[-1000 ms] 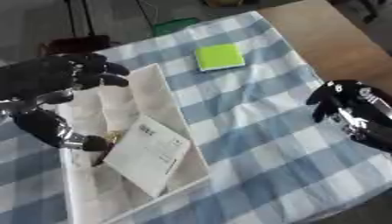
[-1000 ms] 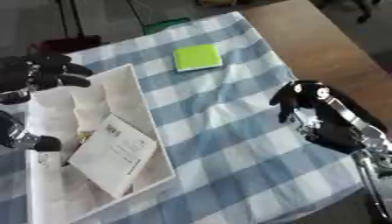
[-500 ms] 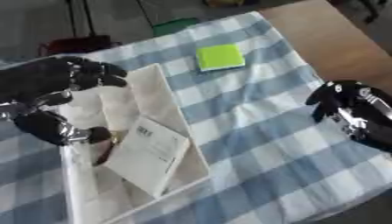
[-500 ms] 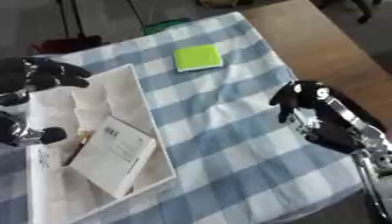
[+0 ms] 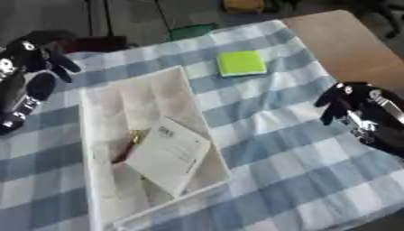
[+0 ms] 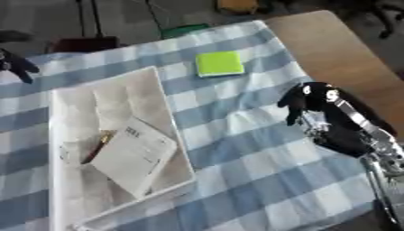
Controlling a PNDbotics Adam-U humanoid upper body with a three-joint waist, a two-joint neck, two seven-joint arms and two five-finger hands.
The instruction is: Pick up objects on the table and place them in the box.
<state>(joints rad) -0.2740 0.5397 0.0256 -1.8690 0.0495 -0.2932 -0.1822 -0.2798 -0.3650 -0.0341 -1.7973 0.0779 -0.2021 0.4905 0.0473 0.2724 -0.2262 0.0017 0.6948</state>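
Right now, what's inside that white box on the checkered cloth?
The white box holds a white paper booklet lying tilted, with a slim reddish and gold item beside it, partly tucked under its edge. Whatever else lies beneath the booklet is covered.

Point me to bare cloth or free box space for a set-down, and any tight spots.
Widest bare cloth lies between the box and the right hand, below the green pad. The box's far half is free. Its middle is crowded: a white booklet lies beside a thin reddish object. The left hand hangs at the box's far-left corner.
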